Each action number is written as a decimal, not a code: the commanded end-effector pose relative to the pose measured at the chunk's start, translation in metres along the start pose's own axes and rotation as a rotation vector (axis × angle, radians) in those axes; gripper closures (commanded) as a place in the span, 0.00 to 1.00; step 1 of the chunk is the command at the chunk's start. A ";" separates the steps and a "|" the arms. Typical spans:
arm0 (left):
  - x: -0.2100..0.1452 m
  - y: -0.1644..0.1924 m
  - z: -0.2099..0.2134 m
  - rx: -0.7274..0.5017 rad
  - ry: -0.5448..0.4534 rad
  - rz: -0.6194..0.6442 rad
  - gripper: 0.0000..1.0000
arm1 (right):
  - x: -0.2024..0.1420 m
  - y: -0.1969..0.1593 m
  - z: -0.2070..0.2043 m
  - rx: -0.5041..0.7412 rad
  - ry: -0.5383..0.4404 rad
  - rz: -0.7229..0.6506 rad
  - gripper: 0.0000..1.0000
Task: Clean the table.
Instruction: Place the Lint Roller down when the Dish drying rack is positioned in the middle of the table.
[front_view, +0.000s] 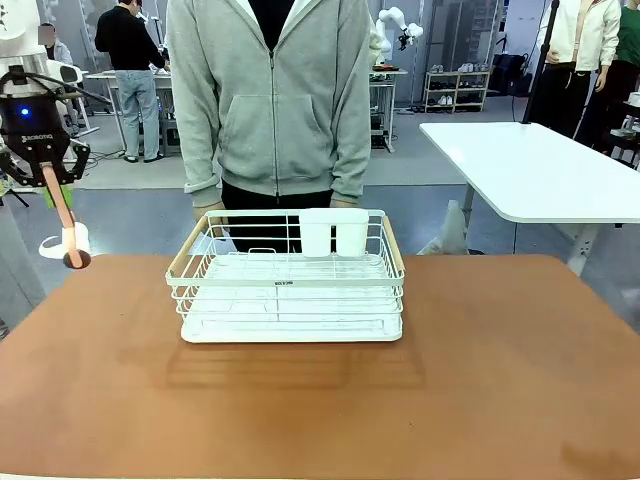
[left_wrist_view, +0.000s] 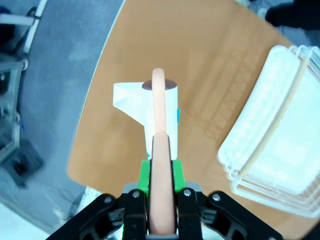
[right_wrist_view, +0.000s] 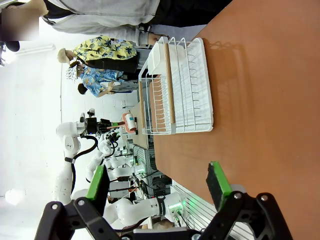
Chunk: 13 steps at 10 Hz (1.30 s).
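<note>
- The left gripper (front_view: 57, 190) is hanging above the far left corner of the bench (front_view: 480, 380), its fingers (left_wrist_view: 144, 176) clenched on the peach-coloured handle (left_wrist_view: 160, 165) of a cleaning tool.
- The tool's white head (left_wrist_view: 137, 102) is pointing down toward the copper-brown top near that left edge; it is not touching the surface.
- The right gripper (right_wrist_view: 160, 187) is hovering over the bench with its green-padded fingers (right_wrist_view: 218, 180) spread wide and nothing between them.
- By my reckoning the job is well along, with the tool still in hand, but the white dish rack (front_view: 290, 285) is sitting squarely in the middle toward the far side, and the wood under it cannot be reached while it is there.
- I am seeing no crumbs or spills on the bare top, so how much has been wiped is impossible to judge.
- There is plenty of open room: the whole near half is bare, and so are wide strips left and right of the rack.
- The tool is held in the air near the left edge and far corner, so a stroke outward would be running off the bench.
- A person in a grey hoodie (front_view: 280, 100) is standing just beyond the far edge, behind the rack, which is limiting sweeps in that direction.
</note>
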<state>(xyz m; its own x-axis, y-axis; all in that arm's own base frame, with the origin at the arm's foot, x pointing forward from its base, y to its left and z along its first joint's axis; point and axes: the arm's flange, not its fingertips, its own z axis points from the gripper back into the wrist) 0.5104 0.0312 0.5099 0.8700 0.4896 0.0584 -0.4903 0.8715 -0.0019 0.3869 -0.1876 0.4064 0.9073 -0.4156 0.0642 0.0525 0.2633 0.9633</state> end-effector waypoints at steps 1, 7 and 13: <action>-0.026 -0.016 0.002 0.076 -0.088 0.502 0.79 | 0.000 0.003 0.001 0.009 -0.001 0.007 0.00; -0.026 -0.052 -0.067 -0.170 -0.125 1.107 0.79 | 0.000 0.003 0.001 0.009 -0.001 0.007 0.00; -0.030 -0.040 -0.120 -0.407 -0.072 0.933 0.79 | 0.000 0.003 0.001 0.009 -0.001 0.007 0.00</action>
<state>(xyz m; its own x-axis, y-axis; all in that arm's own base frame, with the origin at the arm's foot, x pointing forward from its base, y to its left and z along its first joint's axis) 0.5195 -0.0260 0.3996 0.0653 0.9973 -0.0322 -0.9191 0.0476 -0.3912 0.3869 -0.1875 0.4064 0.9074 -0.4154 0.0642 0.0525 0.2634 0.9633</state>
